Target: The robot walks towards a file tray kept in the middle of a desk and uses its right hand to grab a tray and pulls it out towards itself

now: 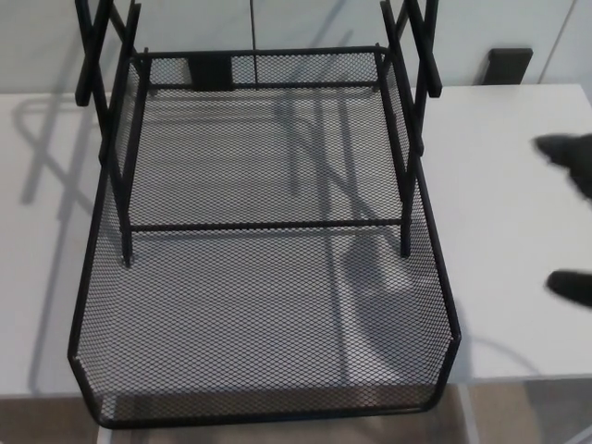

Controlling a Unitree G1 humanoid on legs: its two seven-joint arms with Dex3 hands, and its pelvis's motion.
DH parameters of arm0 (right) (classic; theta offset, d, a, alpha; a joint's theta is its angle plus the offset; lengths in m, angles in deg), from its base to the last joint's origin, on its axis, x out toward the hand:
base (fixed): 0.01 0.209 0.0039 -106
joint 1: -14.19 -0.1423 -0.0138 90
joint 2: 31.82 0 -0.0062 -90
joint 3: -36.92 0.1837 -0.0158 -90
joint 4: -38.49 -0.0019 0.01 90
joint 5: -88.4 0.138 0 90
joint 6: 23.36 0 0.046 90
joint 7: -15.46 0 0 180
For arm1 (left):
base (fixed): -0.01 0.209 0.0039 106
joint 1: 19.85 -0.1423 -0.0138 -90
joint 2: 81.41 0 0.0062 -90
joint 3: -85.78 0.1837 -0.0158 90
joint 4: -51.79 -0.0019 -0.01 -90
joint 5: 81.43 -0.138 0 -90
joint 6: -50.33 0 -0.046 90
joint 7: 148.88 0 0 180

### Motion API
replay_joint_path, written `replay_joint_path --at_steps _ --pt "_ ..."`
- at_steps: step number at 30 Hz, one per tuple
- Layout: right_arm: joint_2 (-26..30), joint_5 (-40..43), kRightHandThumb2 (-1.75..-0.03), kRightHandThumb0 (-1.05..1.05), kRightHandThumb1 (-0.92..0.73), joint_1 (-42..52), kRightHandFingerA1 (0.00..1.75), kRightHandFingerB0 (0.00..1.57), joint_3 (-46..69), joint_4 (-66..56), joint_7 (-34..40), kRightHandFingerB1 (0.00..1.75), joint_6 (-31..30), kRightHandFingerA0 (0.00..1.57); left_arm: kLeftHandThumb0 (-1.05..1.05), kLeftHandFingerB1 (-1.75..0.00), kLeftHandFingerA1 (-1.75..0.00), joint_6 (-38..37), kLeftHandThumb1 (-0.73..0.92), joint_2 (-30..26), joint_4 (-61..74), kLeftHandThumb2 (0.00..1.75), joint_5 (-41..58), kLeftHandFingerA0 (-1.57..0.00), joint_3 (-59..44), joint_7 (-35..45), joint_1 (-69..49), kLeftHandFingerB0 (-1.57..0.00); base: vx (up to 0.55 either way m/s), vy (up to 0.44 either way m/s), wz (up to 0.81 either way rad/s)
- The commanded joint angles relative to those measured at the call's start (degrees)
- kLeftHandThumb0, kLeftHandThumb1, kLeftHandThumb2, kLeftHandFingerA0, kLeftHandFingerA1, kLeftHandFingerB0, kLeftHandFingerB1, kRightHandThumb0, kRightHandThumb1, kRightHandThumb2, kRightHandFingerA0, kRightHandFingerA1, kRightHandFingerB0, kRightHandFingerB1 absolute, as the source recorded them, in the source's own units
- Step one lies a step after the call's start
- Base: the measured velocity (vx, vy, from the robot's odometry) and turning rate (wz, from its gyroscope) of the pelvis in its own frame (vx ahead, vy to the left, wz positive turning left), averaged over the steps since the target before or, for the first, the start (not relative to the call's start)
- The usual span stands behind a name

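The mesh tray (264, 305) already juts past the desk (513, 222) edge, while the right hand (572, 222) (only blurred fingertips show) holds nothing, its spread impossible to tell.

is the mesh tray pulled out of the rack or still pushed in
Pulled out: the mesh tray sticks well past the rack's front legs, its front rim overhanging the desk edge.

I see the black mesh tray (259, 305) pulled out of its frame (407, 111), front edge hanging past the desk's (509, 185) near edge. Tray is empty, sits approx. centre of the desk, rear end under the frame's legs. My right hand (572, 222) barely shows at the pic's right edge, over the desk's right side, well apart from the tray: just two dark blurred fingertips (566, 154), holding nothing. Left hand not in view.
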Motion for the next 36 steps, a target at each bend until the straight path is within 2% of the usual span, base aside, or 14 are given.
replay_joint_path --at_steps 1,2,4,6,8,10,12,16,19,20,26,27,31,36 --pt "22.61 56.63 -0.91 -0.42 -0.24 -32.43 0.58 0.0 100.49 12.28 -60.92 0.54 -42.75 0.04 -0.44 -0.31 -0.37 -1.57 0.6 -1.64 -4.56 0.58 -0.51 -0.53 0.1 1.38 0.41 -0.28 0.0 0.0 0.0" --pt "21.38 56.79 -0.59 -0.84 -0.61 -29.73 0.67 0.07 101.83 11.73 -61.5 0.58 -42.75 0.03 -0.45 -0.31 -0.37 -1.77 0.6 -1.67 -4.69 0.58 -0.61 -0.53 0.15 1.31 0.46 -0.28 0.0 0.0 0.0" --pt "12.08 65.51 -0.93 -0.91 -0.55 -13.55 0.39 0.0 106.59 10.8 -59.51 0.36 -35.19 0.02 -0.45 -0.31 -0.37 -2.17 0.6 -1.63 -4.97 0.58 -0.71 -0.53 0.27 1.26 0.52 -0.28 0.0 0.0 0.0" --pt "2.83 82.47 -0.9 -0.41 -0.28 5.75 0.57 0.0 105.55 17.12 -61.02 0.53 -27.22 0.07 -0.45 -0.31 -0.37 -2.14 0.6 -1.4 -5.29 0.58 -0.54 -0.52 0.31 1.36 0.62 -0.28 0.0 0.0 0.0" --pt "-2.25 87.67 -0.87 -0.67 -0.43 18.77 0.66 0.24 97.74 23.2 -64.48 0.55 -10.24 0.41 -0.45 -0.31 -0.37 -2.35 0.6 -1.45 -5.42 0.58 -0.7 -0.51 0.46 1.35 0.55 -0.28 0.0 0.0 0.0" --pt "-3.09 86.7 -0.58 -0.67 -0.58 22.96 0.6 0.88 94.97 24.48 -67.88 0.55 -8.63 1.04 -0.44 -0.31 -0.37 -2.18 0.6 -1.22 -5.43 0.58 -0.71 -0.52 0.61 1.32 0.52 -0.28 0.0 0.0 0.0" --pt "-1.27 87.51 -0.57 -0.56 -0.56 24.1 0.68 0.98 94.39 24.58 -73.3 0.61 -17.56 1.21 -0.45 -0.31 -0.37 -2.36 0.61 -1.14 -5.47 0.58 -0.88 -0.52 0.79 1.3 1.06 -0.28 0.0 0.0 0.0" --pt "0.68 91.28 -0.57 -0.5 -0.56 22.86 0.72 0.98 92.58 27.76 -78.34 0.67 -26.45 1.24 -0.45 -0.31 -0.37 -2.41 0.6 -1.18 -4.86 0.58 -0.96 -0.53 0.45 0.7 0.92 -0.28 0.0 0.0 0.0" --pt "2.52 89.65 -0.58 -0.58 -0.57 25.64 0.7 1.07 89.88 30.06 -83.59 0.67 -21.13 1.27 -0.44 -0.31 -0.38 -1.86 0.6 -0.95 -4.45 0.58 -0.26 -0.53 0.06 1.0 1.01 -0.28 0.0 0.0 0.0" --pt "3.67 88.36 -0.87 -0.65 -0.46 27.29 0.86 1.01 88.94 29.62 -85.41 0.8 -20.79 1.15 -0.44 -0.31 -0.37 -1.56 0.6 -1.0 -4.39 0.58 -0.3 -0.53 0.02 1.0 1.24 -0.28 0.0 0.0 0.0" --pt "1.54 87.72 -0.8 -0.64 -0.42 37.73 0.84 1.0 77.11 29.09 -86.83 0.77 -9.93 1.11 -0.44 -0.31 -0.37 -1.09 0.6 -1.24 -4.1 0.58 -0.8 -0.51 0.12 0.73 1.42 -0.27 0.0 0.0 0.0" --pt "0.62 85.91 -0.55 -0.5 -0.52 40.02 0.7 1.01 74.29 27.07 -86.83 0.67 -8.83 1.13 -0.45 -0.31 -0.37 -1.34 0.6 -1.25 -4.27 0.58 -0.85 -0.51 0.15 0.68 1.46 -0.27 0.0 0.0 0.0" --pt "-0.48 59.96 -0.82 -0.69 -0.45 54.24 0.68 0.73 51.39 22.04 -68.58 0.61 19.32 0.88 -0.44 -0.31 -0.37 -1.14 0.61 -1.21 -3.92 0.58 -0.63 -0.51 0.16 1.0 1.5 -0.27 0.0 0.0 0.0" --pt "-1.16 44.69 -0.57 -0.57 -0.58 52.17 0.55 0.71 31.43 31.83 -50.54 0.5 20.03 0.84 -0.45 -0.31 -0.37 -1.92 0.6 -1.38 -4.11 0.58 -0.84 -0.51 0.12 0.63 0.97 -0.28 0.0 0.0 0.0"
